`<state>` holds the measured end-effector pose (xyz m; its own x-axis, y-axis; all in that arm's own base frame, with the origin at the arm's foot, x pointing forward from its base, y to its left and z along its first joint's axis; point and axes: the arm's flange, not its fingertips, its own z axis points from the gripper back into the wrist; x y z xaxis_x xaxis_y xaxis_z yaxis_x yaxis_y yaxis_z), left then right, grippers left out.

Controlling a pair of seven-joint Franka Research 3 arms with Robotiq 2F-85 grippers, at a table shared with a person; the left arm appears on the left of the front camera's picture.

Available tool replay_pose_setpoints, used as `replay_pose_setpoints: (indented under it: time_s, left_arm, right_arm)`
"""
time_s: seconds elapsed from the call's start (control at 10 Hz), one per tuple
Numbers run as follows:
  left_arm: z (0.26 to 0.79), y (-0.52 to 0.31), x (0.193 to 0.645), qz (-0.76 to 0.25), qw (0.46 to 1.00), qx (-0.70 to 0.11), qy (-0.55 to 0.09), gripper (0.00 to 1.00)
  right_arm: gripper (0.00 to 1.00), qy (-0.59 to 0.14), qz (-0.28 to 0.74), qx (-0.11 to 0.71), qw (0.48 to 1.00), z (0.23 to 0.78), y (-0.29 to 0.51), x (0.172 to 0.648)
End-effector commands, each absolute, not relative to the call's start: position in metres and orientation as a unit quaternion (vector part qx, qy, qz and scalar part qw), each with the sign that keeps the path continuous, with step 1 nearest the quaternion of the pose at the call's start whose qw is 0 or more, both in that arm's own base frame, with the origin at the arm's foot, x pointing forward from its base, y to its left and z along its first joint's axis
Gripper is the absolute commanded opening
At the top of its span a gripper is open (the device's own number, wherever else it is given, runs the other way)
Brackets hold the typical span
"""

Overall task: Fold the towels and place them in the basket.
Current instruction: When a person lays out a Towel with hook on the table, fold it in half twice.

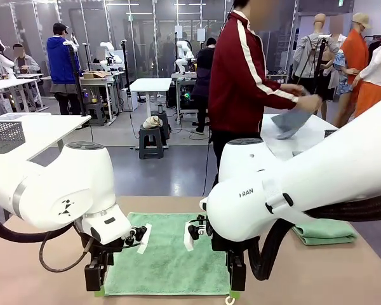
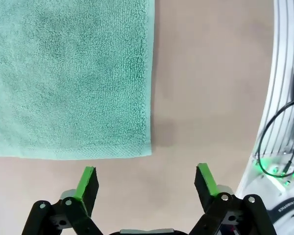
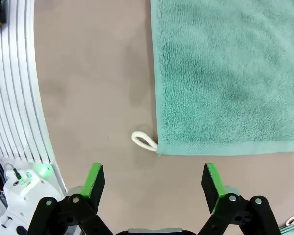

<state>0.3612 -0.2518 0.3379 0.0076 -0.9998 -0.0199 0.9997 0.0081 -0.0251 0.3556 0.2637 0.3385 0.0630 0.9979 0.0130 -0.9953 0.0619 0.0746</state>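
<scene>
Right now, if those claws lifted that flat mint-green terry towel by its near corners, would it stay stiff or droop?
Probably floppy: the mint-green terry towel lies flat and thin on the tan table, so it would likely drape from lifted corners. Its looped pile looks grippy, not slippery. The pale corner loop might dangle or snag.
</scene>
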Motion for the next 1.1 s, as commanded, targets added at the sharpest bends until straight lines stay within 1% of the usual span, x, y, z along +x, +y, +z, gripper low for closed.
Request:
replay_pose_setpoints:
  time_s: [0.0,0.1,0.5,1.0]
  left_arm:
    - [0.326,-0.249,0.351,-0.694,0.719,0.015,0.01,1.0]
    - [0.319,-0.247,0.349,-0.699,0.715,0.018,0.011,1.0]
    - [0.3,-0.244,0.344,-0.703,0.71,0.029,-0.008,1.0]
    - [0.297,-0.248,0.347,-0.711,0.702,0.037,-0.032,1.0]
  right_arm:
    - [1.0,0.035,0.669,0.006,0.742,0.33,0.264,0.353]
    - [1.0,0.032,0.669,-0.01,0.742,0.322,0.262,0.354]
    - [1.0,0.022,0.673,-0.008,0.739,0.303,0.268,0.362]
    - [1.0,0.008,0.679,-0.007,0.734,0.296,0.271,0.365]
